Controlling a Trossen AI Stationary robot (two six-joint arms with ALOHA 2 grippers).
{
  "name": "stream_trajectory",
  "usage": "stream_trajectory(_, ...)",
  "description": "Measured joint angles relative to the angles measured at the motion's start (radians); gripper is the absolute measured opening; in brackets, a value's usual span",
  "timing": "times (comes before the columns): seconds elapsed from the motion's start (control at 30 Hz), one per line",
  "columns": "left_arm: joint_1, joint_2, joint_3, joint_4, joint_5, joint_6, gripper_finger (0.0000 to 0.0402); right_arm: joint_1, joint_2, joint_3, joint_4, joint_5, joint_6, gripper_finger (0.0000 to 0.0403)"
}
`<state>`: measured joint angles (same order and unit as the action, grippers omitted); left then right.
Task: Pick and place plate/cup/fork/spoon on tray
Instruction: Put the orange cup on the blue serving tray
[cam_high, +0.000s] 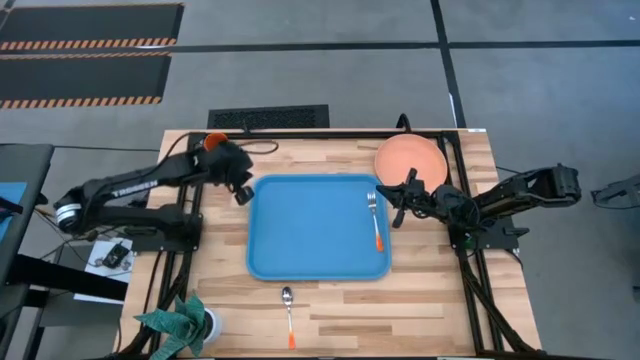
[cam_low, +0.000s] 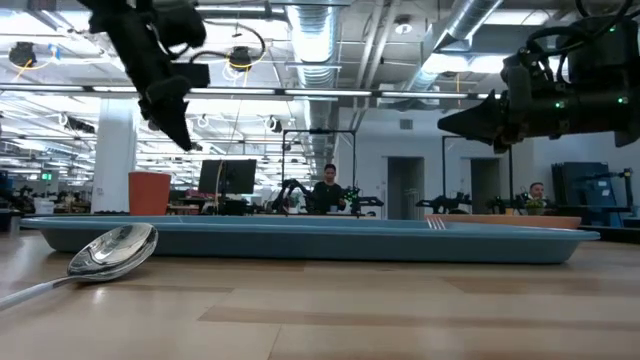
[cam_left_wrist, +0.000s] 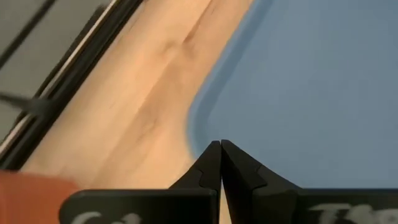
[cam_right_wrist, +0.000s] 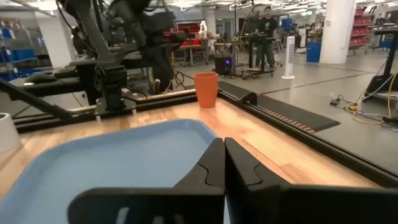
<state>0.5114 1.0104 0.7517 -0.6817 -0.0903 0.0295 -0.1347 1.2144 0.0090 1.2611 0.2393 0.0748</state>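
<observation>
The blue tray (cam_high: 315, 228) lies in the middle of the table. The fork (cam_high: 375, 220) lies on the tray by its right rim, tines toward the far edge. The spoon (cam_high: 288, 315) lies on the table in front of the tray and shows close up in the low view (cam_low: 110, 250). The salmon plate (cam_high: 410, 160) lies flat at the far right. The orange cup (cam_high: 213, 140) stands upright at the far left, partly hidden by my left arm. My left gripper (cam_high: 243, 192) hangs shut above the tray's far left corner (cam_left_wrist: 199, 124). My right gripper (cam_high: 398, 205) hangs shut just right of the tray, near the plate.
A potted plant in a white pot (cam_high: 190, 322) stands at the near left corner. A black grille (cam_high: 268, 118) lies beyond the table's far edge. People stand far back in the room (cam_low: 328, 190). Bare wood lies in front of the tray on both sides of the spoon.
</observation>
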Motion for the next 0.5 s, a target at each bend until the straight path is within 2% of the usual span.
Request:
stream_trajectory(0.33,0.249,0.286,0.244,-0.260,-0.008,0.200,0.0002,-0.007,0.000,0.000,-0.009,-0.006,-0.004,0.0011)
stream_trajectory(0.4,0.277,0.336,0.294,-0.307,-0.039,0.228,0.0009,-0.007,0.000,0.000,-0.012,-0.006,-0.004,0.0011)
stream_trajectory(0.5,0.310,0.401,0.352,-0.358,-0.147,0.237,0.0029,-0.007,0.000,0.000,-0.012,-0.006,-0.004,0.0011)
